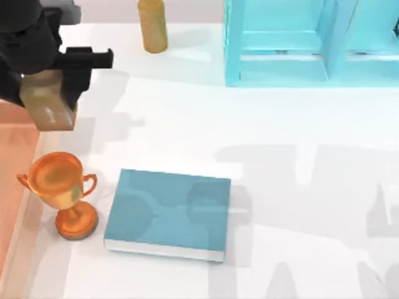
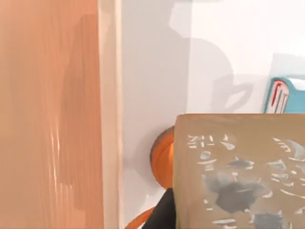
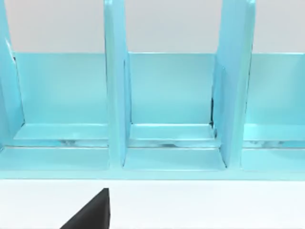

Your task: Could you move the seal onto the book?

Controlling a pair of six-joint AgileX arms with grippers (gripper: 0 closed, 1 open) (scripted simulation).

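Observation:
My left gripper (image 1: 48, 84) hangs above the table's left side, shut on the seal (image 1: 47, 104), a tan-brown block lifted off the surface. The left wrist view shows the seal's (image 2: 238, 171) underside up close, with pale worn marks. The book (image 1: 167, 213), teal-blue with white page edges, lies flat at the front, to the right of and nearer than the seal. One corner of the book (image 2: 286, 95) shows beyond the block. A black part of my right gripper (image 3: 93, 214) faces the shelf unit.
An orange trophy cup (image 1: 62, 193) stands just left of the book, below the held seal. A light cyan shelf unit (image 1: 280, 43) fills the back right. A yellow bottle (image 1: 153, 25) stands at the back. An orange wooden strip (image 1: 12, 156) borders the table's left edge.

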